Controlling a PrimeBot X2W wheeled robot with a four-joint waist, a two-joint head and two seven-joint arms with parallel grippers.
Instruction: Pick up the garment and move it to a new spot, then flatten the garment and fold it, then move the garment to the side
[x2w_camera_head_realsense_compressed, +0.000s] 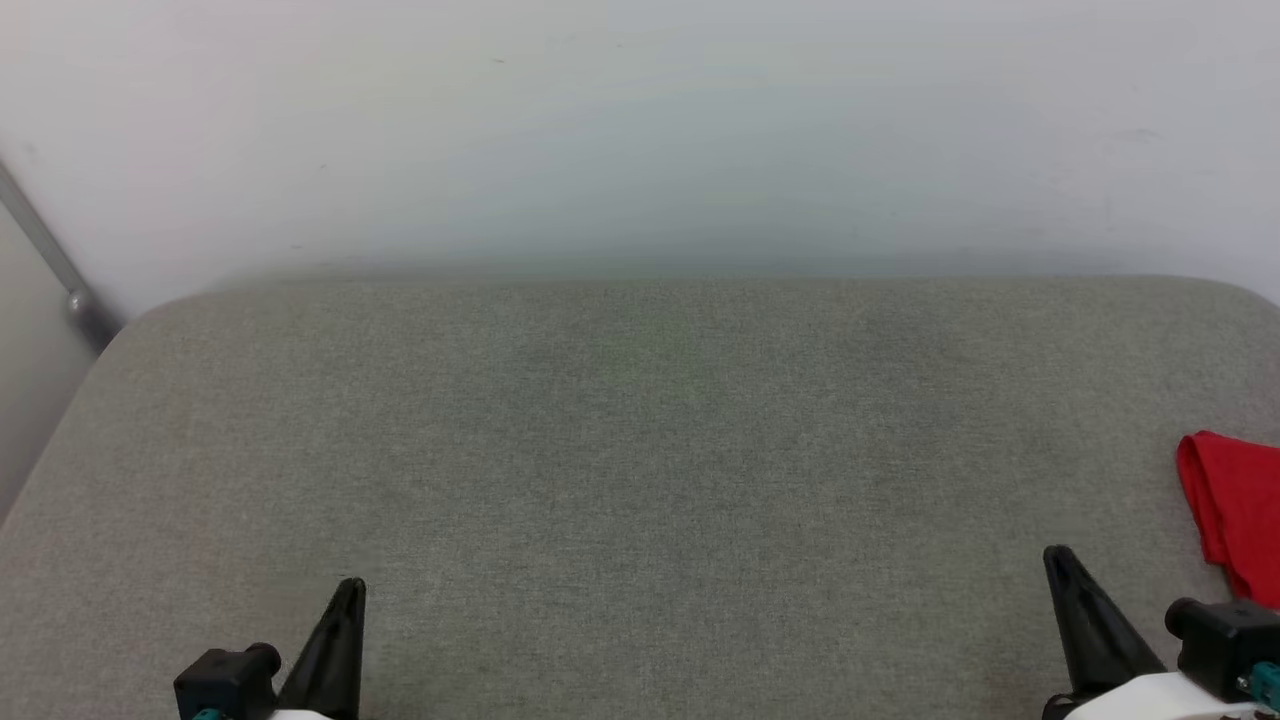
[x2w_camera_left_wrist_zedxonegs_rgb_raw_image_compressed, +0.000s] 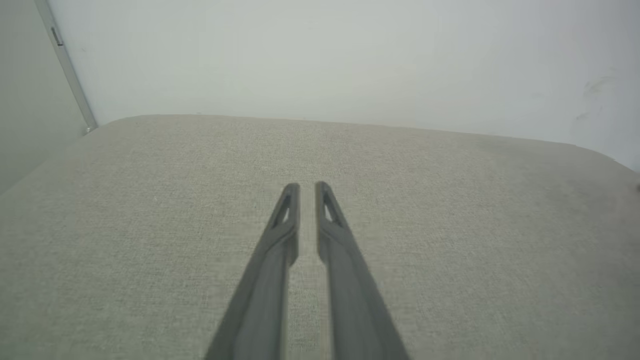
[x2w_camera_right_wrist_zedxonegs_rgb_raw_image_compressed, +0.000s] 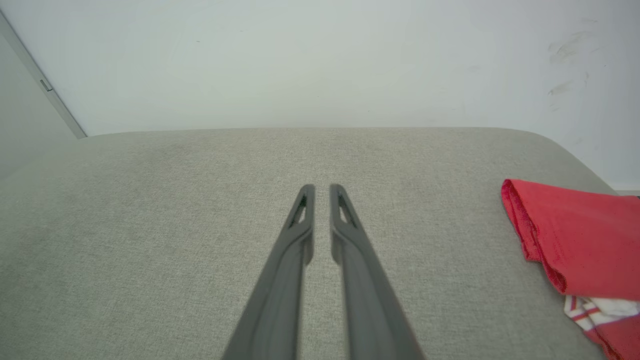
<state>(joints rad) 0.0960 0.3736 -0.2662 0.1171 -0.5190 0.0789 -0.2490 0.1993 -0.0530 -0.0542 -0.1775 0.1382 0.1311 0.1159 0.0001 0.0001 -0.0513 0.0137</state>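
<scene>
- Red cloth, the garment (x2w_camera_right_wrist_zedxonegs_rgb_raw_image_compressed: 575, 235), is lying folded at the right edge of the grey upholstered surface (x2w_camera_head_realsense_compressed: 640, 450), and it is running out of frame in both the head view and the right wrist view.
- White fabric with thin red stripes is peeking out from under the red fold at the lower right corner of the right wrist view.
- The right gripper (x2w_camera_right_wrist_zedxonegs_rgb_raw_image_compressed: 322, 190) is pointing along the surface toward the pale wall (x2w_camera_head_realsense_compressed: 640, 130). Its two dark fingers are sitting almost together with a thin slit between them, and it is gripping nothing.
- The garment is lying to the right of that gripper, near it but apart, with bare grey weave showing between them.
- The left gripper (x2w_camera_left_wrist_zedxonegs_rgb_raw_image_compressed: 307, 189) is pointing the same way. Its fingers are likewise sitting almost together, with only a narrow gap, and it is holding nothing. It is sitting well apart from the garment.
- In the head view the grippers are showing at the bottom edge, one at the lower left and one at the lower right, each appearing as a single dark spike.
- The fingertips are not touching the fabric surface but hanging above it.
- A grey metal strip (x2w_camera_head_realsense_compressed: 50, 260) is slanting down the wall at the far left corner.
</scene>
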